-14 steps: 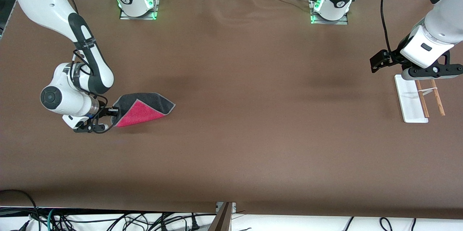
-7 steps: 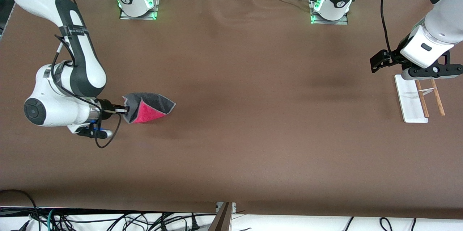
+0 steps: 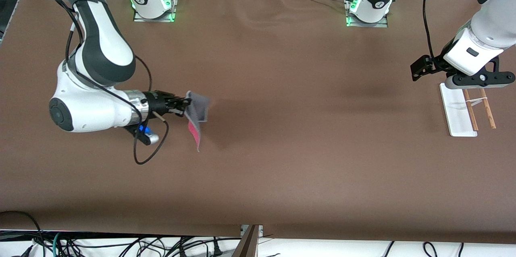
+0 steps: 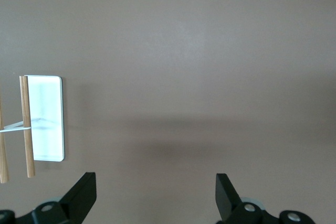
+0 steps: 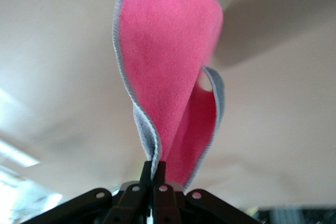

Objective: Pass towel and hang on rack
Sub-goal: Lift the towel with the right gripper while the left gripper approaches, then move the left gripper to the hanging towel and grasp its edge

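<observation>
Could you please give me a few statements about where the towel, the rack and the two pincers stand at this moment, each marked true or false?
1. The right pincer is shut on an edge of the towel. True.
2. The towel lies flat on the table. False: it hangs from the right pincer, off the table.
3. The left pincer is open and holds nothing. True.
4. The towel is already draped over the rack. False: the rack's rods are bare, and the towel is near the right arm's end of the table.
5. The left pincer waits by the rack. True.
</observation>
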`<state>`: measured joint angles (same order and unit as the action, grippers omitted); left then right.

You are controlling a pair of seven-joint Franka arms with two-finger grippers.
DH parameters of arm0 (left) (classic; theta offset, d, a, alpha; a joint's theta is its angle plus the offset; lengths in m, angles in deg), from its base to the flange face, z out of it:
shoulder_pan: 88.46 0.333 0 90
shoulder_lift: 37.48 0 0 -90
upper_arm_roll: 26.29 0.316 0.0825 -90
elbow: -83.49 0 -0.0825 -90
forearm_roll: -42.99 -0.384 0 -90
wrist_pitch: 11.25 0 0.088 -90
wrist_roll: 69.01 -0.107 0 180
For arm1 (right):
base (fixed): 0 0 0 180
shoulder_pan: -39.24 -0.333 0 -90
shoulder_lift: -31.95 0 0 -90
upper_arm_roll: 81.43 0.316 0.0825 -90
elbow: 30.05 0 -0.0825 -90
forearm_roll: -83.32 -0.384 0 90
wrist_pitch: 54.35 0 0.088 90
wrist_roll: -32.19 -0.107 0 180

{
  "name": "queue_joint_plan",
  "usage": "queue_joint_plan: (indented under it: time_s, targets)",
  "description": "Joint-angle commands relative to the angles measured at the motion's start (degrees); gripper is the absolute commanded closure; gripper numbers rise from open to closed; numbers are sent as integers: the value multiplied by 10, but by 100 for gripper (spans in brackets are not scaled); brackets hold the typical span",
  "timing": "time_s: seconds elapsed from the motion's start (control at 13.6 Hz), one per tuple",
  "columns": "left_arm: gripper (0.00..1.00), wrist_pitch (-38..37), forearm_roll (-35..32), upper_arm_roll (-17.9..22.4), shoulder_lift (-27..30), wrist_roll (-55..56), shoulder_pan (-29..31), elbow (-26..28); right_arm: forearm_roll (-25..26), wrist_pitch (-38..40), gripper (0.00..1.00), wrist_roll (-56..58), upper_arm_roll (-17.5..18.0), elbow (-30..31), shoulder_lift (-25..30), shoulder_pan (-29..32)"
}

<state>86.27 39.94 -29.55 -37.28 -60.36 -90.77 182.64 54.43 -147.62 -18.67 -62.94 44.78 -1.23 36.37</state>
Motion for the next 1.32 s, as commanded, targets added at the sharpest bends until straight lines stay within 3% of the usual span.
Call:
queue_joint_plan:
  time_s: [0.0, 0.15, 0.29, 0.52, 0.88, 1.03, 1.25]
  targets:
    - [0, -8, 14, 2, -20, -14, -1, -33, -79, 2, 100, -137, 21, -35, -5, -9]
    - [0, -8, 16, 0, -20, -14, -3, -36, -146, -42, 100, -227, 27, -37, -4, -34]
    - [0, -11, 71, -3, -29, -14, -12, -34, -189, -105, 100, -308, 48, -51, -4, -51]
    - [0, -12, 138, -7, -55, -17, -23, -35, -194, -191, 100, -385, 60, -63, -6, -98]
    - [0, -10, 182, -8, -58, -72, -69, -34, -209, -336, 100, -487, 67, -78, -7, -165]
    - [0, -8, 193, -8, -71, -134, -70, -36, -209, -380, 100, -503, 67, -78, -7, -189]
    - [0, -4, 270, -6, -106, -290, -48, -35, -209, -435, 100, -520, 66, -78, -9, -214]
